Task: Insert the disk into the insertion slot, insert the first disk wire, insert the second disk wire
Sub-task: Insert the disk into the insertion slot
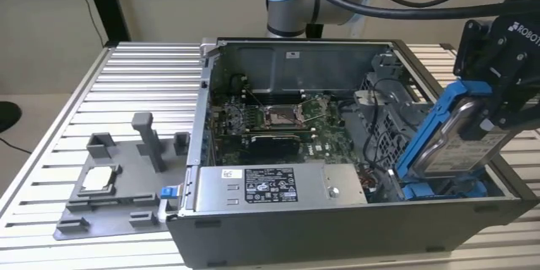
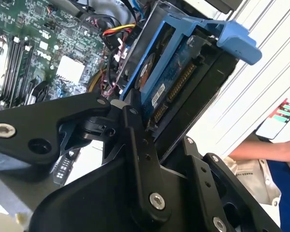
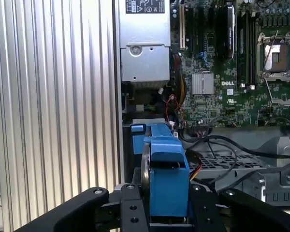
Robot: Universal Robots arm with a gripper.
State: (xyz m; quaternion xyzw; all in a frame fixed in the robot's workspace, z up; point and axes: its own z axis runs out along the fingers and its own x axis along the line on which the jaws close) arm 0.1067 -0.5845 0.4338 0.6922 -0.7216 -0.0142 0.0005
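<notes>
A ribbed aluminium table (image 1: 126,80) carries an open computer case (image 1: 337,238) lying on its side. The disk (image 1: 460,147), clipped in its blue carrier frame (image 1: 429,132), stands steeply tilted over the case's corner at the exterior view's right. Its lower end reaches down to the blue rails of the insertion slot (image 1: 447,189); whether it has entered them is hard to tell. The gripper (image 1: 487,120) pinches the disk from both sides, and in the first wrist view its black fingers (image 3: 130,212) press against the carrier. Just beside the slot sit loose cables (image 3: 217,145), then the motherboard (image 1: 270,118) and the grey power supply (image 1: 270,184). A grey fixture tray (image 1: 110,188) lies on the table, well apart.
</notes>
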